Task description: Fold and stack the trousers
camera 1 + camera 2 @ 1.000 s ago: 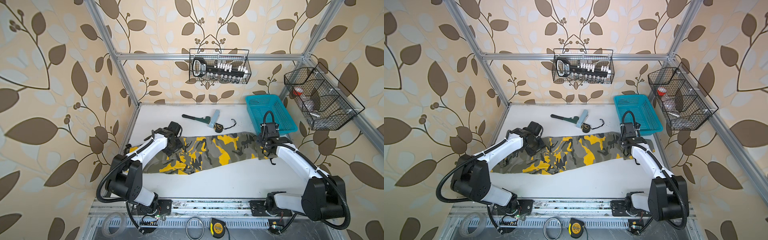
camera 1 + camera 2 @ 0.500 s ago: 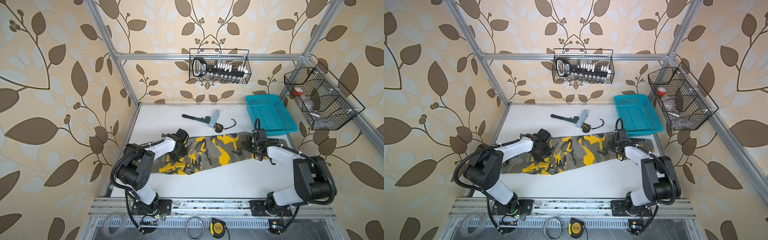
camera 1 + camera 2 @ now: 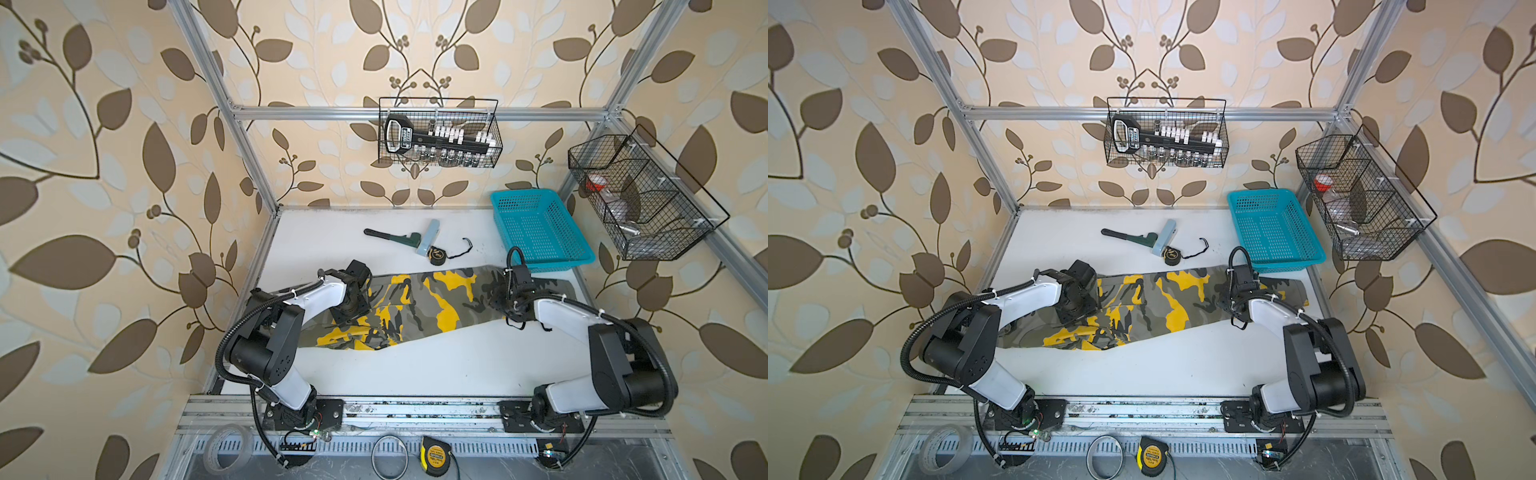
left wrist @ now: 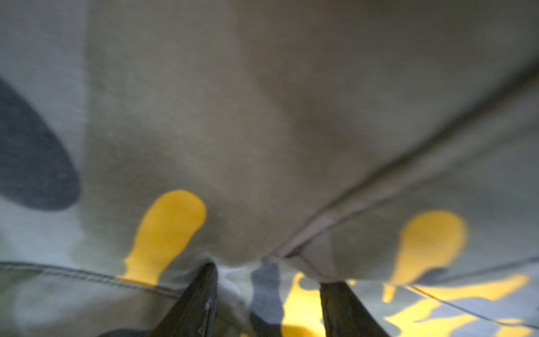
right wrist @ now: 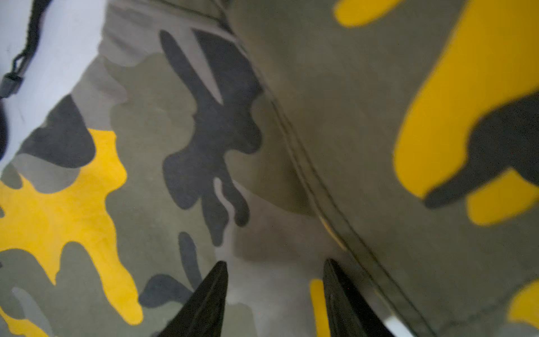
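The trousers (image 3: 432,307) lie spread lengthwise across the middle of the white table (image 3: 457,365) in both top views. They run from the lower left, by the left arm, up to the right edge just below the turquoise basket (image 3: 552,264). The cloth is rumpled, with a fold bunched along its lower left part.

The left gripper (image 3: 351,309) points down onto the left part of the trousers, and cloth extends past it on both sides. In the left wrist view its jaws stand apart at the bottom centre of the frame. A raised fold of olive cloth swells just beyond the fingertips (image 4: 208,271) and fills the upper frame. The jaws do not pinch that fold.

The right gripper (image 3: 505,301) sits on the right part of the trousers, with the garment's end reaching further right behind the arm. In the right wrist view its jaws are spread, holding nothing, with flat camouflage cloth between the tips at the bottom centre. A seam runs diagonally just right of them.

A pipe wrench (image 3: 390,237) and a tape measure (image 3: 437,254) lie above the trousers, apart from them.
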Robot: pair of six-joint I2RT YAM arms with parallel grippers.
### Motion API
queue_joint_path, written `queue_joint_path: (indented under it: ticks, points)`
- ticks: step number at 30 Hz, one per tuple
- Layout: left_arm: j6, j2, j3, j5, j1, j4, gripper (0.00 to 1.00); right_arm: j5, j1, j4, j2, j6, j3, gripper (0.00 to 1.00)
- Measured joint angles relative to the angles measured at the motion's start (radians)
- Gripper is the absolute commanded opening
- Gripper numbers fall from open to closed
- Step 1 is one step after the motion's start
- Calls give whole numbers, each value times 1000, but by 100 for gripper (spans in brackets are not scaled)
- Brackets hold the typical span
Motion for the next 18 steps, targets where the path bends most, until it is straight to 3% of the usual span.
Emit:
queue_joint_path:
  ticks: [12,18]
  points:
    - [67,-18,-7,6,8,-31,58,6,-28,-99,-222,188,-144,54]
    - [105,-61,-6,5,8,-49,60,60,-37,-359,-341,231,-128,58]
